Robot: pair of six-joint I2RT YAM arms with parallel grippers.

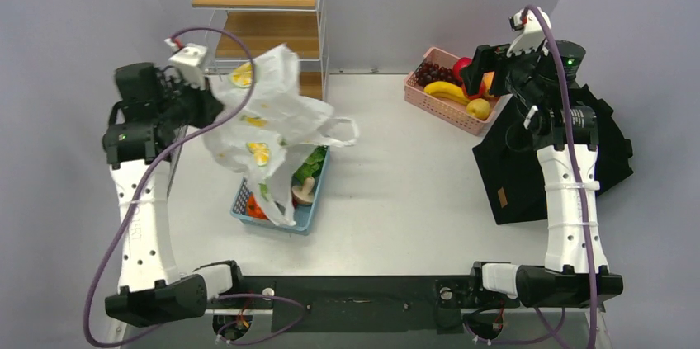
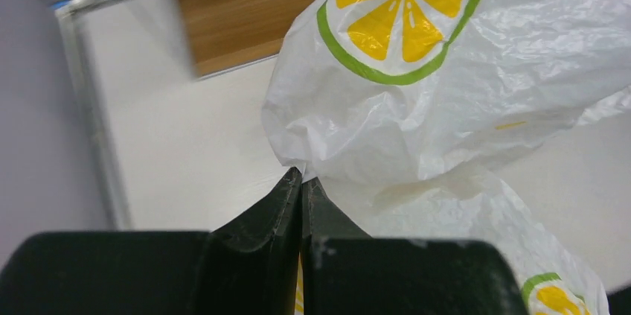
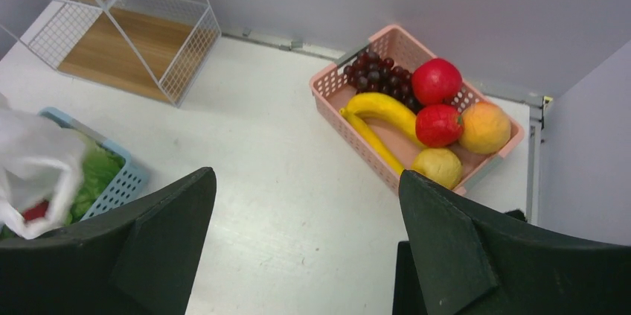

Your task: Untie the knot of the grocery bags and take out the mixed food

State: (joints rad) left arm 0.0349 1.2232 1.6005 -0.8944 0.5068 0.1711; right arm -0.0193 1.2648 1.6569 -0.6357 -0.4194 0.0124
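the left gripper [image 2: 301, 181], clamped tight on the grocery bag [image 1: 272, 118], hangs it above the blue basket [image 1: 304, 222] toward the tabletop's left edge; the right gripper [image 3: 305, 181] gapes empty near the far right corner.

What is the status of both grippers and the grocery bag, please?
Left gripper shut on grocery bag, bag held aloft. Right gripper open, empty, near pink basket. Bag hangs over blue basket; nothing else close.
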